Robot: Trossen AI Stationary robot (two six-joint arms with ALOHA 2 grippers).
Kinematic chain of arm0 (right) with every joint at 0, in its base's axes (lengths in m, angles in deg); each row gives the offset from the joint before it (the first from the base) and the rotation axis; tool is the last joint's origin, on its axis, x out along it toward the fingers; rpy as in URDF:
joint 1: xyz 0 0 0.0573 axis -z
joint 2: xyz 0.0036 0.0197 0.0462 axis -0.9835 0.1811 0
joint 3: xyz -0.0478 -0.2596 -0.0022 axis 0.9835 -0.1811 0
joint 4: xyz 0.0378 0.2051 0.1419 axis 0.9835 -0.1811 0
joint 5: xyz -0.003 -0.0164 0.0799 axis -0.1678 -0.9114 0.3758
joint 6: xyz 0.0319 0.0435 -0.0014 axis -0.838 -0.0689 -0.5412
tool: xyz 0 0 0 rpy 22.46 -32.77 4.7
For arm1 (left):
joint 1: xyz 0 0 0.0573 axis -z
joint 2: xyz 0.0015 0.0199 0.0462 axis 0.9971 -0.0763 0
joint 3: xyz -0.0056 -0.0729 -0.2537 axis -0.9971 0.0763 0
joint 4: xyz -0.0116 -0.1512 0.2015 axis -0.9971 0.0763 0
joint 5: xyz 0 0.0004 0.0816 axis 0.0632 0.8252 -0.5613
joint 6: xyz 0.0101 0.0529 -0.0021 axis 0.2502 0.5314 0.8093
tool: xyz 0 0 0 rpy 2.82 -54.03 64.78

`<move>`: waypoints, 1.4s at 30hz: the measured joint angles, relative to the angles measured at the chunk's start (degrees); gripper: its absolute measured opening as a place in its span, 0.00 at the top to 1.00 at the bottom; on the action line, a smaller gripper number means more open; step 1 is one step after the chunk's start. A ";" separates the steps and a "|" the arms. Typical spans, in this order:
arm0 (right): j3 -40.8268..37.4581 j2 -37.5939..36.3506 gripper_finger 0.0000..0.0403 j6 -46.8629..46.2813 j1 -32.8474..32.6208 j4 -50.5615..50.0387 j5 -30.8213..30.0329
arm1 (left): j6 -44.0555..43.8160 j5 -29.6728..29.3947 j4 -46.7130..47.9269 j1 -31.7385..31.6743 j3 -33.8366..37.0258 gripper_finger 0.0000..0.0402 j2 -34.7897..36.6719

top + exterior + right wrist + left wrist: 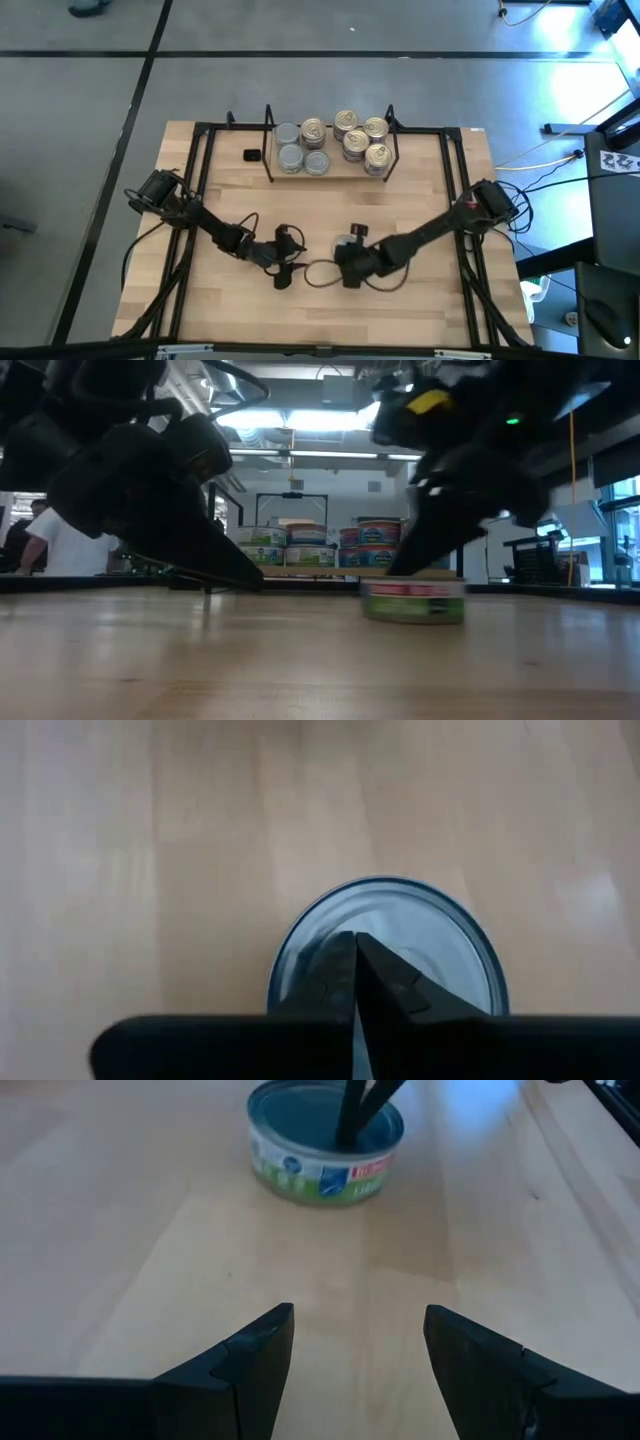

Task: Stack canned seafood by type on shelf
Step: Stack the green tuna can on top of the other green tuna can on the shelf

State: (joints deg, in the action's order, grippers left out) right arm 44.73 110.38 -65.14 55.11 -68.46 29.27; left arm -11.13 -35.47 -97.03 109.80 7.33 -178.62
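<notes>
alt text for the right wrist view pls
The right claw, fingers pressed shut, sits over the silver lid of a tin standing on the bare wood table. Nothing else shows.

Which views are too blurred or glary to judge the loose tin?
Low view: the green-labelled round tin is soft, both arms dark against bright ceiling lights. Left wrist view: label legible. Right wrist view: the silver-grey lid sits partly behind the shut right gripper.

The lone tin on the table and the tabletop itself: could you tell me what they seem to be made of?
The tin looks like metal: a smooth silver-grey lid with a raised rim, wrapped in a glossy green-and-white printed label. The tabletop appears to be light wood, with plank seams and a faint sheen.
</notes>
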 joint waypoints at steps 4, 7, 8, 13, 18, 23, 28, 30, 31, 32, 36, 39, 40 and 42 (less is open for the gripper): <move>-0.02 0.76 0.97 5.71 3.58 5.18 0.98 | -0.07 -0.03 -0.08 -0.06 0.00 0.44 0.00; -0.11 0.94 0.97 11.34 4.75 10.10 1.09 | -0.12 -0.01 -0.31 -0.02 0.00 0.44 0.00; -0.14 0.48 0.97 13.14 4.82 11.22 1.11 | -0.11 -0.01 -0.31 -0.02 0.00 0.44 0.00; -0.31 -3.67 0.97 18.04 3.37 10.82 0.44 | 0.22 -0.01 -0.58 -0.06 -0.04 0.44 0.17; -0.15 -9.95 0.97 18.19 -0.37 5.63 -2.88 | 1.68 0.01 -0.88 0.76 -1.91 0.44 0.38; -0.54 -15.47 0.97 14.76 -4.53 -1.63 -7.52 | 4.70 0.00 0.24 1.08 -4.84 0.44 0.45; -10.25 -20.00 0.97 12.24 -9.20 3.71 -12.18 | 7.91 0.02 5.28 0.23 -8.30 0.44 0.46; -16.05 -21.71 0.97 11.93 -10.71 9.74 -13.65 | 10.08 0.02 7.79 -0.19 -9.81 0.44 0.46; -18.90 -22.28 0.97 11.88 -11.36 14.21 -13.92 | 11.33 0.00 8.55 -0.50 -10.49 0.44 0.46; -21.53 -22.67 0.97 11.69 -11.81 18.65 -13.89 | 12.62 0.02 9.41 -0.81 -11.33 0.44 0.46; -28.24 -23.07 0.97 8.86 -12.69 33.15 -12.38 | 18.17 -0.01 12.58 -2.00 -15.15 0.44 0.44; -29.14 -23.07 0.97 7.99 -12.42 34.38 -8.56 | 21.49 -0.01 17.17 -2.60 -18.44 0.44 0.44; -29.05 -23.07 0.97 8.05 -12.00 34.66 -8.37 | 22.44 -0.03 18.84 -2.68 -19.50 0.44 0.44; -28.25 -23.07 0.97 7.99 -11.31 34.97 -8.19 | 23.67 -0.12 21.64 -2.85 -21.20 0.44 0.44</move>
State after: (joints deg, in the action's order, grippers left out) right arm 16.48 87.31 -57.16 43.81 -33.49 21.08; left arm 12.55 -35.60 -75.39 106.96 -13.88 -178.18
